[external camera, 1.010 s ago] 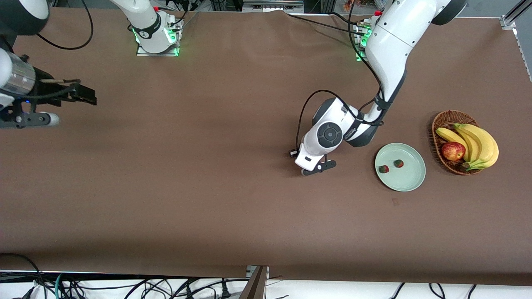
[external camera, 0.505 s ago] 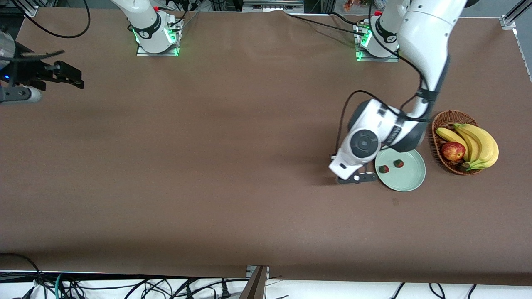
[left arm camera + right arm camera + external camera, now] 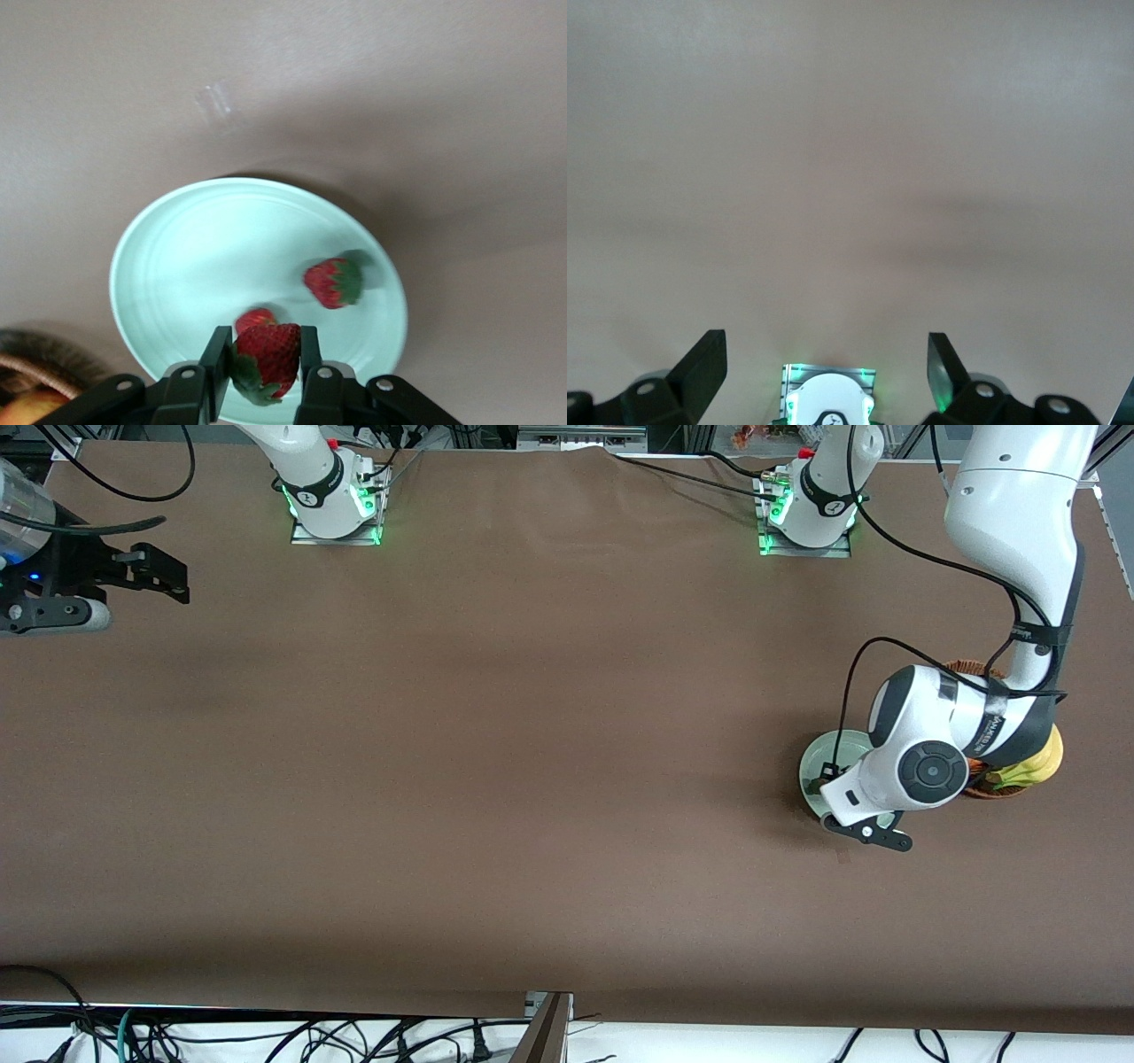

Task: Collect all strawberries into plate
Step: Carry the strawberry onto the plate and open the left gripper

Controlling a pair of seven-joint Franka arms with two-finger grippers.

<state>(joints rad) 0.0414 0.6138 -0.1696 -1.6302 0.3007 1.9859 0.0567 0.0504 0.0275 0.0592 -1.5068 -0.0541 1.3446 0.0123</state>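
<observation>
My left gripper (image 3: 263, 343) is shut on a red strawberry (image 3: 273, 352) with a green cap, held in the air over the pale mint-green plate (image 3: 177, 266). Two more strawberries lie on the plate: one (image 3: 334, 282) is in plain sight, the other (image 3: 252, 317) is partly covered by the held berry. In the front view the left arm's hand (image 3: 895, 775) covers most of the plate (image 3: 817, 760), whose rim shows beside it. My right gripper (image 3: 824, 354) hangs open and empty over bare table at the right arm's end (image 3: 164, 576), where that arm waits.
A brown wicker basket (image 3: 40, 372) with an apple (image 3: 27, 409) stands beside the plate toward the left arm's end; its bananas (image 3: 1044, 766) peek out past the left arm. A small pale mark (image 3: 842, 856) lies on the brown cloth nearer the front camera than the plate.
The left arm has swung from mid-table toward its own end, carrying the strawberry to a spot over the plate and now covering it. The right gripper has shifted slightly at the table's edge.
</observation>
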